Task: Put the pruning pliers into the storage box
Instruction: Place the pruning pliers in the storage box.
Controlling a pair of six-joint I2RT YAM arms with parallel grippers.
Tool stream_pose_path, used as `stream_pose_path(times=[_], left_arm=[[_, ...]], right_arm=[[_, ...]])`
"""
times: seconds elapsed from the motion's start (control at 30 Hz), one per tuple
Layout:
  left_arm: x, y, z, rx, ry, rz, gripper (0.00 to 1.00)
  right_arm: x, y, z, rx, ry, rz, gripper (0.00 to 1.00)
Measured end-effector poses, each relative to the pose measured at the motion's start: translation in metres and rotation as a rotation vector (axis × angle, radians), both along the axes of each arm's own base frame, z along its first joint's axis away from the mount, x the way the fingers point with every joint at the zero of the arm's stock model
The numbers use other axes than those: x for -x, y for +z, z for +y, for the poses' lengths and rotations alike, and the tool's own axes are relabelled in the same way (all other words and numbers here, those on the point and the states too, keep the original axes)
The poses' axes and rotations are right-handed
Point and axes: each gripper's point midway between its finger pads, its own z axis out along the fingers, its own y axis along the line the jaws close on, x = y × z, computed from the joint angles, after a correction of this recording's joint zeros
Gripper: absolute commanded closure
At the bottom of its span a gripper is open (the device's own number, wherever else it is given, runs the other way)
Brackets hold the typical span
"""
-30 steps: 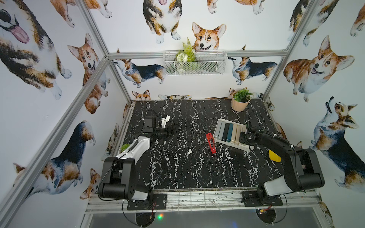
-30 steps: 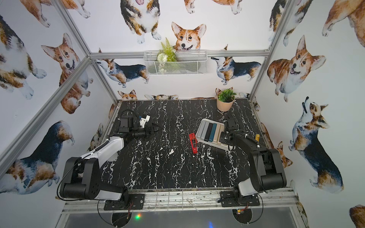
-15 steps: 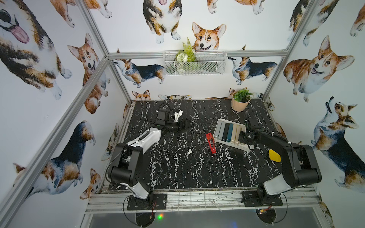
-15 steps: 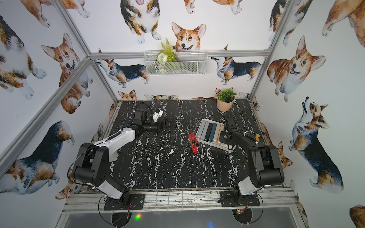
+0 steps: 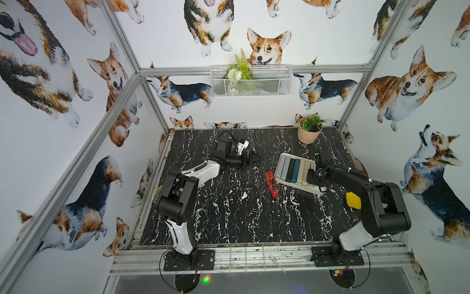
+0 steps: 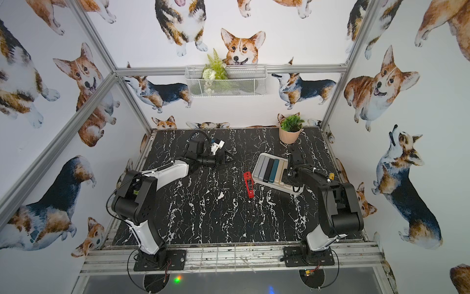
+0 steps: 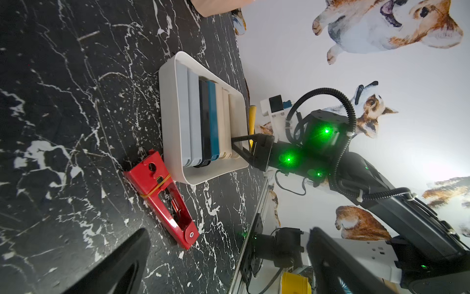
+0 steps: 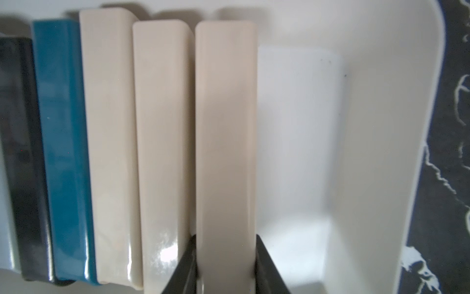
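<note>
The storage box is a shallow white tray at the right of the black marble table. Side by side in it lie two grey, one black, one teal and three beige pruning pliers. My right gripper reaches into the box and is shut on the end of the outermost beige pliers; bare box floor lies beside them. The red pliers lie flat on the table just left of the box. My left gripper hovers open and empty at the back middle, well short of them.
A potted plant stands at the back right corner behind the box. A wire-mesh basket with greenery hangs on the back wall. Aluminium frame rails border the table on all sides.
My left arm has swung rightward along the back of the table, its gripper now nearer the middle. The right arm has shifted slightly and the pliers in the box have not moved.
</note>
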Motion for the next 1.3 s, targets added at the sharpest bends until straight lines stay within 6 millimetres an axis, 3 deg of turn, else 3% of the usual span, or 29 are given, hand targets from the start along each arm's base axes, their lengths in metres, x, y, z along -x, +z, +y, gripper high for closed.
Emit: stream_pose_path(times=[0.3,0.6,0.9,1.3], left_arm=[[0.0012,0.0047,-0.0042,0.010,-0.011,-0.015,0.00],[0.0012,0.0057,-0.0045,0.008,-0.015,-0.027,0.00],[0.0018,0.0064,-0.0039,0.001,-0.017,-0.035,0.00],[0.0018,0.0079,-0.0043,0.002,-0.020,-0.043,0.00]], right_arm=[[0.0019,-0.0017,0.0005,-0.003,0.002,0.011,1.00],[0.0032,-0.0040,0.0008,-0.006,0.000,0.018,0.92],[0.0047,-0.0038,0.0008,-0.007,0.000,0.016,0.90],[0.0042,-0.0053,0.0009,-0.008,0.000,0.014,0.70]])
